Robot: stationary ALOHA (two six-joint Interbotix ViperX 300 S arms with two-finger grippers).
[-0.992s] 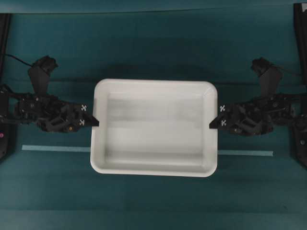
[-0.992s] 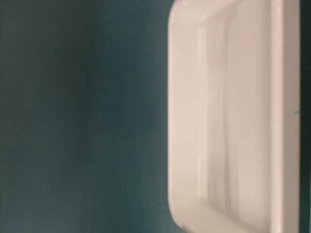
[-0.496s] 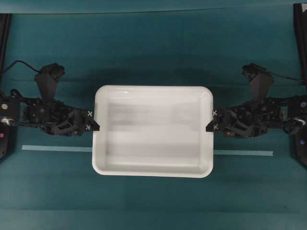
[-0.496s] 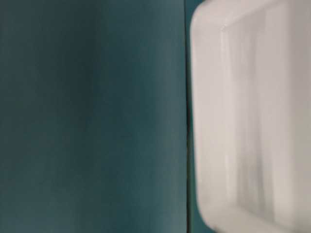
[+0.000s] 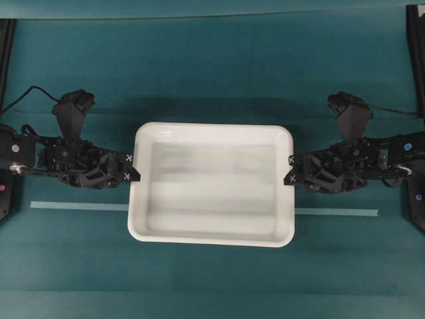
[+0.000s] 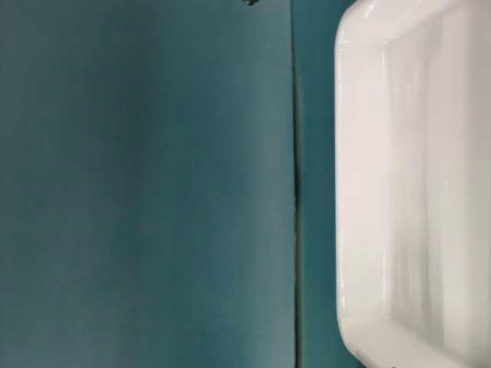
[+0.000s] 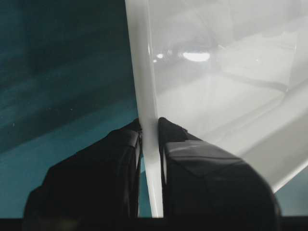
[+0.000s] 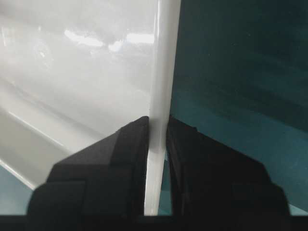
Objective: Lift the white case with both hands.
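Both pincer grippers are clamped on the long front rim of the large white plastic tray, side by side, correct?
Not quite. Both are clamped on the large white plastic tray, but on its opposite short ends, not the front rim: the left gripper pinches the left rim, the right gripper the right rim. The overhead view shows it; each wrist view shows the rim between closed fingers.

left gripper (image 5: pixel 135 167), right gripper (image 5: pixel 288 171), fingers pinched shut, arms level, facing inward

Even light from above, glare spots on the glossy case (image 7: pixel 202 62), soft shadow on the table (image 5: pixel 212 80) behind it, table-level view slightly soft.
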